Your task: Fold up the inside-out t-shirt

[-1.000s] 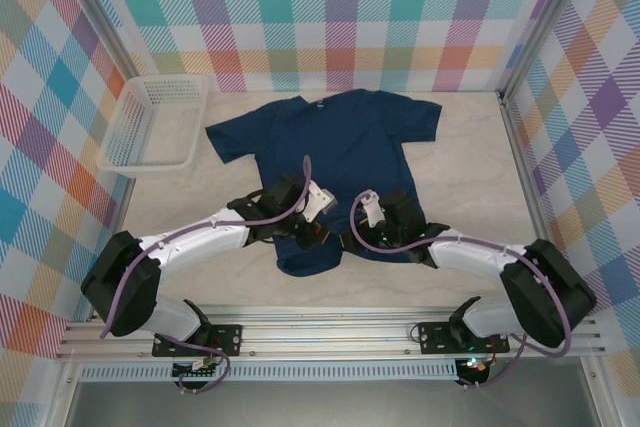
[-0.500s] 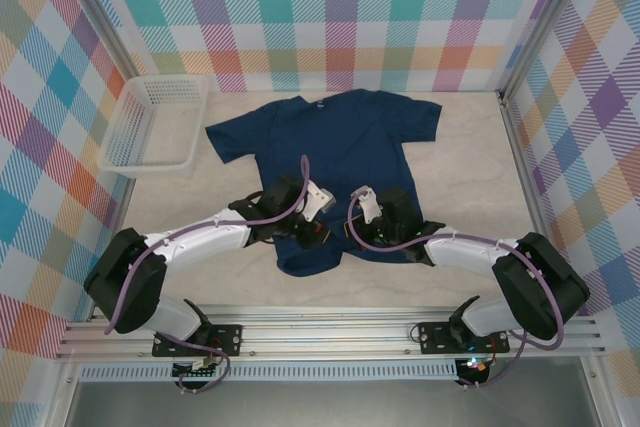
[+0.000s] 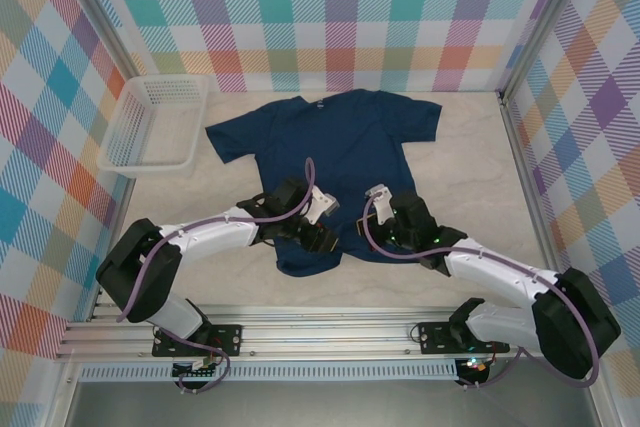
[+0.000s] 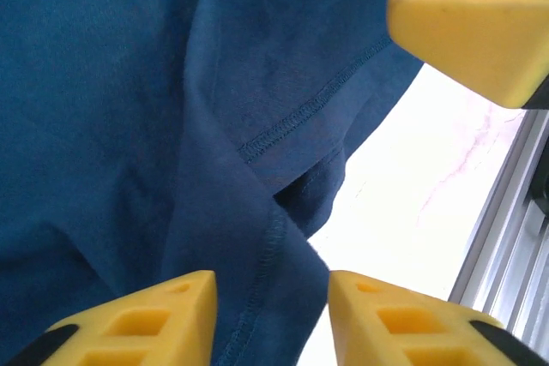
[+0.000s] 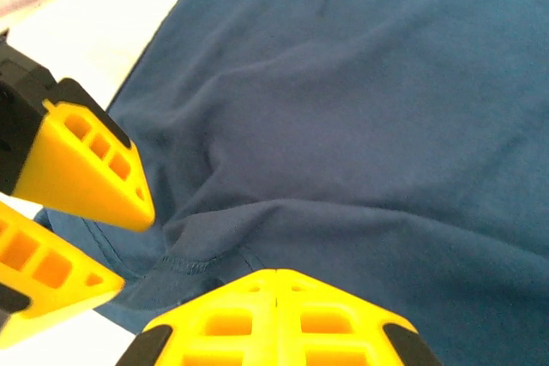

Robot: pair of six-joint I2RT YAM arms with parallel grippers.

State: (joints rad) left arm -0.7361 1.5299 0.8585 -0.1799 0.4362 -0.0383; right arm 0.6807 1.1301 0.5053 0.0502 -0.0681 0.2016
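We saw the dark blue t-shirt [image 3: 340, 147] lying spread out on the pale table [image 3: 470, 157]. Its neck was at the far side and its bottom edge was near the arms. The white mesh basket [image 3: 155, 122] sat just beside its left sleeve. Both grippers were low over the bottom edge, close to each other.

The left gripper [image 4: 270, 319] had its yellow fingers partly apart. Nothing was squeezed between them, and a loose fold of blue cloth lay under the gap. The right gripper [image 5: 276, 315] had its fingers pressed tight together. The cloth was bunched up right at its tips, but we could not tell if any of it was pinched in there.

We thought the shirt would be very light, soft and floppy. It would not break. It would bend and wrinkle wherever it was pushed, and it would sag if lifted from one spot only. Thin cloth like this can slip out of a weak pinch. A pinch may also catch only the top layer and leave the under layer behind.

We thought the best place to grab was the stitched hem [image 4: 300, 113], because it is thicker there and gives the fingers more to bite. One gripper near each bottom corner would keep the edge straight. The fold sticking up under the left gripper looked easy to pinch.
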